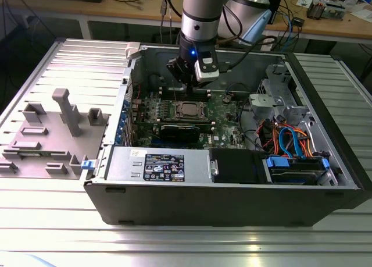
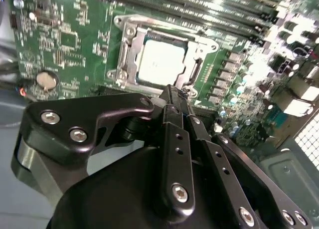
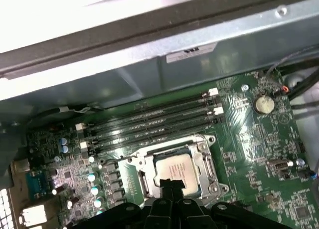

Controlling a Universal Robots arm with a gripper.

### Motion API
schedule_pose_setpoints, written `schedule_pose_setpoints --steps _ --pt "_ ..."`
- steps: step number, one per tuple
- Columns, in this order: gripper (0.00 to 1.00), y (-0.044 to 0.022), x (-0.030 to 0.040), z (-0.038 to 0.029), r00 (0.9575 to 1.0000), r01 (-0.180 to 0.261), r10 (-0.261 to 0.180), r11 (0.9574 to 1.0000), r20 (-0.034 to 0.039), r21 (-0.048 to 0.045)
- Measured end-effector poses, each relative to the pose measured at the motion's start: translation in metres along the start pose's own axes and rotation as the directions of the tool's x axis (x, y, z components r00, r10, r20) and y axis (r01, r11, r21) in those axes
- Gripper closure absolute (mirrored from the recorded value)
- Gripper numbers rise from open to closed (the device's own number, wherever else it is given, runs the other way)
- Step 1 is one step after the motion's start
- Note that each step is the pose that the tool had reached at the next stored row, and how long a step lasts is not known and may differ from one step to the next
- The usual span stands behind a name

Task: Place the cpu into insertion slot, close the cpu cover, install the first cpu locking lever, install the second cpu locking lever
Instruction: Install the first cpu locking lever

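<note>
The cpu (image 2: pixel 159 62) (image 3: pixel 172 169), a flat silvery square, lies in the insertion slot (image 1: pixel 190 109) on the green motherboard inside the open computer case. The cpu cover (image 2: pixel 124 54) (image 3: pixel 207 161), a thin metal frame, lies flat around it with the chip showing through its window. My gripper (image 2: pixel 173 92) (image 3: pixel 172 184) (image 1: pixel 187 85) hangs some way above the socket. Its black fingers are pressed together, shut, with nothing between them. The state of the locking levers beside the cover cannot be told.
Long memory slots (image 3: pixel 154 124) run beside the socket, toward the case wall (image 3: pixel 199 64). A coin battery (image 2: pixel 46 80) sits on the board. A black card (image 1: pixel 185 130), the power supply (image 1: pixel 157 165) and coloured cables (image 1: pixel 288 142) fill the case. A grey fixture (image 1: pixel 52 133) stands at the exterior view's left.
</note>
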State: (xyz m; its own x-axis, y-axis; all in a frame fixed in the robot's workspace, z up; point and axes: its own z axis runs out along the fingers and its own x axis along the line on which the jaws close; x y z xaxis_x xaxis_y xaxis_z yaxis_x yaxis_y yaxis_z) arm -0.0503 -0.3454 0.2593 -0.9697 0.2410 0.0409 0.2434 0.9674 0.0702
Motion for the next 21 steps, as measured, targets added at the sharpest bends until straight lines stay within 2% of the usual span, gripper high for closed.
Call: schedule_pose_setpoints --steps 2,5,6,9,11,16,21 --pt "0.89 0.0000 -0.0001 0.0002 0.9999 0.014 -0.014 0.9999 0.0082 -0.0016" --pt "0.89 -0.0001 -0.0001 0.0007 0.9990 0.032 -0.032 0.9995 0.0301 -0.0064" --pt "0.89 -0.0001 -0.0001 0.0009 0.9986 0.040 -0.040 0.9992 0.0344 -0.0072" --pt "0.89 -0.0001 -0.0001 0.0014 0.9956 0.089 -0.089 0.9960 0.0321 -0.0058" --pt "0.89 -0.0002 -0.0001 0.0020 0.9887 0.148 -0.147 0.9891 0.0278 -0.0024" --pt "0.89 -0.0003 -0.0001 0.0026 0.9752 0.220 -0.220 0.9754 0.0221 0.0002" --pt "0.89 -0.0003 0.0003 0.0027 0.9741 0.225 -0.225 0.9743 0.0218 0.0002"
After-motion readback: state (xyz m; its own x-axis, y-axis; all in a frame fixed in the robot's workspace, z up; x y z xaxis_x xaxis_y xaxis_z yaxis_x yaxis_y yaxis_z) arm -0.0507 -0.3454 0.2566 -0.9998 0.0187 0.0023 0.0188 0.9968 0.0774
